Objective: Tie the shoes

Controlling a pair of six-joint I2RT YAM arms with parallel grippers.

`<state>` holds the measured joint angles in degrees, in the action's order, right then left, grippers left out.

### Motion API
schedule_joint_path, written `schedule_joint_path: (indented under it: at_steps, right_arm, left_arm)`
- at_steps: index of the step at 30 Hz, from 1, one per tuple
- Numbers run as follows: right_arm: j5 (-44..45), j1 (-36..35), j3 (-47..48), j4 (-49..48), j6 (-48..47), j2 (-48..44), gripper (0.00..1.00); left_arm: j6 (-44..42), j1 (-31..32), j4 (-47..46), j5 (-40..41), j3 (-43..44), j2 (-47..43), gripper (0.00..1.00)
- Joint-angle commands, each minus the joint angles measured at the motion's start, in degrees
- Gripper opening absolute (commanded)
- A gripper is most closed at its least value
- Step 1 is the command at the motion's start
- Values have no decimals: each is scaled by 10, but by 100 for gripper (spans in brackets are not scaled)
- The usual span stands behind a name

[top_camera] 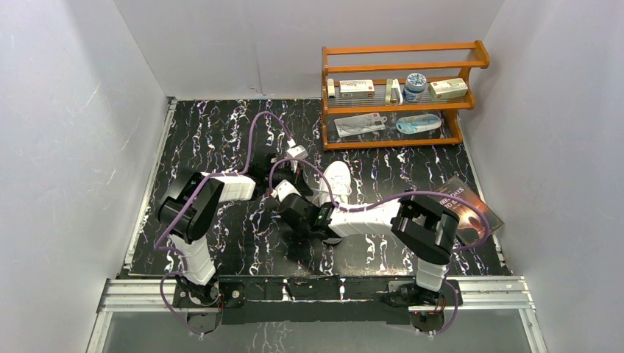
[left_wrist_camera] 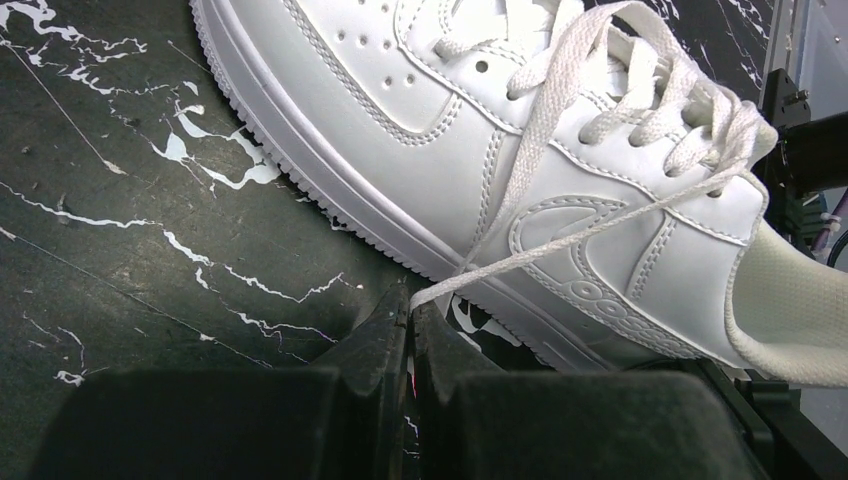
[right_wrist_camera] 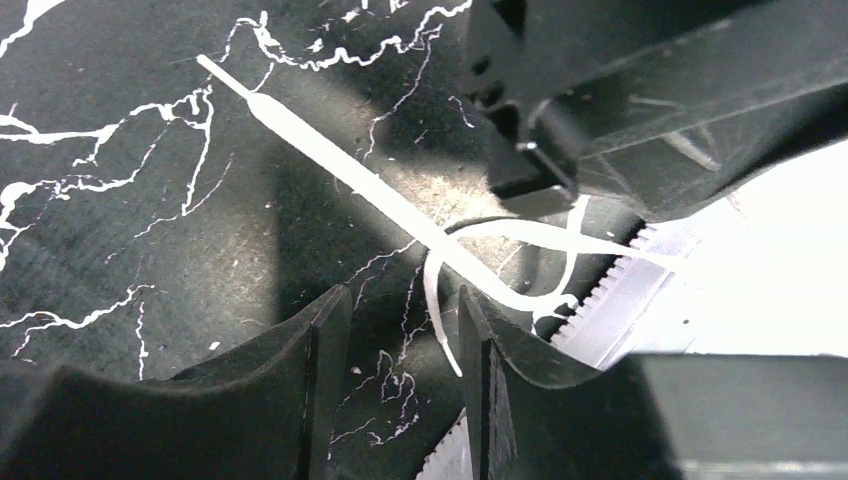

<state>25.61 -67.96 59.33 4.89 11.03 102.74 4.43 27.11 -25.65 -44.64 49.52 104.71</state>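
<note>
Left gripper point(left_wrist_camera: 411, 312) fingertips are pinched shut on one lace end point(left_wrist_camera: 470, 270), sneaker point(left_wrist_camera: 400, 110) just beyond, mid table point(top_camera: 221, 147). Right gripper point(right_wrist_camera: 400, 300) sits half open by the other lace point(right_wrist_camera: 340, 165), a strand maybe between its fingers, hard to tell. Closing off-line, it'd miss and nudge it away.

**ARM HARDWARE: VISUAL IDENTIFICATION**

You can recognise the left arm point(top_camera: 193, 209) and the right arm point(top_camera: 427, 226) by one shared finish: white, ribbed links alternate with bulky black joint housings. The lowest link on each arm is white and rises from a black base point(top_camera: 200, 293) at the near edge. Confirm that a purple cable point(top_camera: 254, 132) follows each arm and stands off the links in loose loops. In the wrist views, the left gripper point(left_wrist_camera: 410, 318) and the right gripper point(right_wrist_camera: 398, 312) are built alike. Each has two matte black fingers point(right_wrist_camera: 320, 345), broad at the root and tapering to narrow tips.
</note>
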Motion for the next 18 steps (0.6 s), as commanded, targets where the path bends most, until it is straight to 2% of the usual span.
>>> schedule_joint_path:
  at_steps: [1, 5, 8, 15, 18]
  right_arm:
    - [33, 6, 22, 26, 13, 12, 52]
    - [26, 13, 21, 25, 21, 22, 55]
    - [0, 17, 15, 22, 28, 33, 50]
    - [-29, 17, 13, 31, 32, 41, 23]
    - [-44, 16, 24, 40, 17, 33, 3]
  left_arm:
    - [-15, -8, 4, -25, 14, -4, 0]
    - [-22, -11, 10, -30, 16, 1, 0]
    - [-22, -12, 9, -31, 15, 0, 0]
    - [-17, -14, 8, -29, 16, -7, 0]
    - [1, -13, -11, -26, 7, -14, 0]
